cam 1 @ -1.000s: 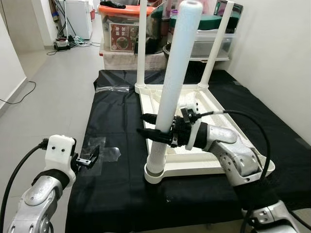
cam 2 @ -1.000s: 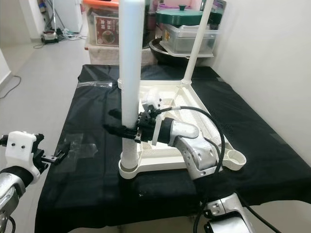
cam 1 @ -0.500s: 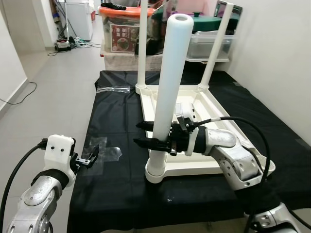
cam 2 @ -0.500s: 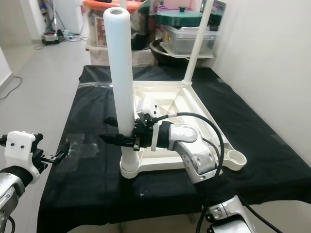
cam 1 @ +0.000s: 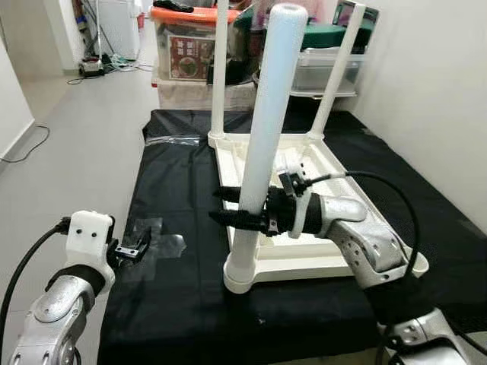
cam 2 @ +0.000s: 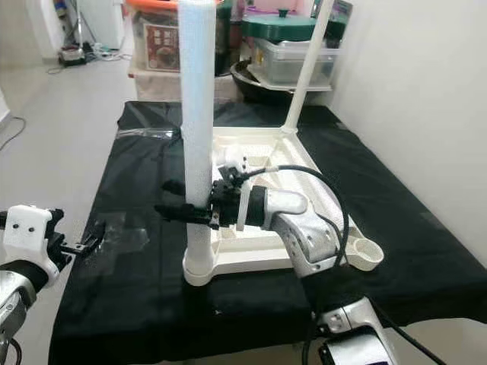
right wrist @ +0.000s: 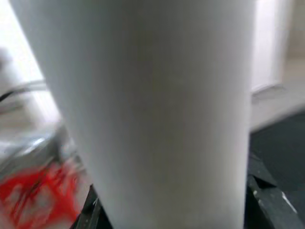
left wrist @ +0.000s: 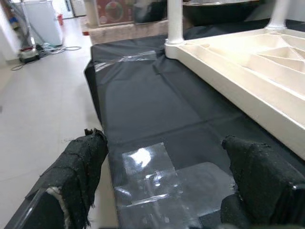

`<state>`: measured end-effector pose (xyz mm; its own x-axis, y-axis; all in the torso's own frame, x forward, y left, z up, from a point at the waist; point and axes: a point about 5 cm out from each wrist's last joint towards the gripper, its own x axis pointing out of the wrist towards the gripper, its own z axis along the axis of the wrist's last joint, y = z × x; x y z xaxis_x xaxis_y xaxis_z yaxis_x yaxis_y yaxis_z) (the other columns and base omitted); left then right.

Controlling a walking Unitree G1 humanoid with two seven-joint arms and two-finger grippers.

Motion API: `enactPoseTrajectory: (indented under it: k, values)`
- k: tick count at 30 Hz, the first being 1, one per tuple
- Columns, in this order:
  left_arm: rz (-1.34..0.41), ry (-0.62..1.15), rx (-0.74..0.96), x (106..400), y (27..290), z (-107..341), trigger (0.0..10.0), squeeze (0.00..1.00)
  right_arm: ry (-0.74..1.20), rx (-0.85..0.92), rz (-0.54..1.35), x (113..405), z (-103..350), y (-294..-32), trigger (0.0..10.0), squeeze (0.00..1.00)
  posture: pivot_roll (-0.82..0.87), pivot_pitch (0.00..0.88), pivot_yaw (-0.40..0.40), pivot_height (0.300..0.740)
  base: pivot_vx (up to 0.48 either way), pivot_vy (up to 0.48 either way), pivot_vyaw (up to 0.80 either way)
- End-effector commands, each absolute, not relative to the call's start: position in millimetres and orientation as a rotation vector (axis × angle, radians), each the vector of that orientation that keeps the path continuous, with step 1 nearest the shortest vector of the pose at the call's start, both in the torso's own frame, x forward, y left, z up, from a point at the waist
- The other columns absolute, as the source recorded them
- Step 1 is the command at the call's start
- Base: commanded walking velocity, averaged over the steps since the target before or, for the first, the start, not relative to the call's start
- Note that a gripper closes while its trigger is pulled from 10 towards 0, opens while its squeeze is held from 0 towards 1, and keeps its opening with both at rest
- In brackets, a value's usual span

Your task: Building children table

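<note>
In the middle of the frame the right claw is clamped on the near white leg, low on its length. The leg stands almost upright – its long axis leans a little to the upper right – in the near left corner socket of the upturned cream table, which lies on a black cloth. The leg looks smooth and round. The left claw, fingers apart, hovers in the lower left – well apart from the leg.

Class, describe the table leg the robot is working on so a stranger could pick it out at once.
Find the black cloth and the white upturned tabletop lying on it. Three white legs stand in its corners. The one meant is the nearest leg, held by the right gripper; it tilts slightly.
</note>
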<state>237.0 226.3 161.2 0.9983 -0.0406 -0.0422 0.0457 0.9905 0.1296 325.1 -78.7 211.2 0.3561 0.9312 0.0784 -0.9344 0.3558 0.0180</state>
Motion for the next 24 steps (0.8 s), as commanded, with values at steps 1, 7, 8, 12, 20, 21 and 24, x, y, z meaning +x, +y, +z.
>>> enactPoseTrajectory:
  k: [1,7,8,12,20,21,24]
  values:
    - [-0.042,0.039,0.123,236,227,161,10.0,0.00,0.115,0.064,0.871,344,176,-99,0.0,0.00,0.06,0.000,-0.105,0.740,0.000,0.000,0.00]
    - [-0.023,0.040,0.130,233,228,161,10.0,0.00,0.174,0.142,0.357,343,147,-123,0.0,0.00,0.07,0.000,-0.103,0.740,0.000,0.000,0.00]
    - [-0.023,0.040,0.130,233,228,161,10.0,0.00,0.174,0.142,0.357,343,147,-123,0.0,0.00,0.07,0.000,-0.103,0.740,0.000,0.000,0.00]
    - [0.012,0.057,0.138,232,234,160,10.0,0.00,0.169,0.183,0.077,337,144,-140,0.0,0.00,0.06,0.000,-0.091,0.740,0.000,0.000,0.00]
    - [0.025,0.073,0.136,237,235,158,10.0,0.00,0.193,0.207,-0.079,338,148,-143,0.0,0.00,0.06,0.000,-0.089,0.740,0.000,0.000,0.00]
    - [0.027,0.076,0.138,239,235,158,10.0,0.00,0.206,0.202,-0.072,339,146,-141,0.0,0.00,0.06,0.000,-0.089,0.740,0.000,0.000,0.00]
    - [0.034,0.077,0.134,240,237,158,10.0,0.00,0.248,0.179,-0.071,339,143,-132,2.5,0.00,0.06,0.000,-0.090,0.740,0.000,0.000,0.00]
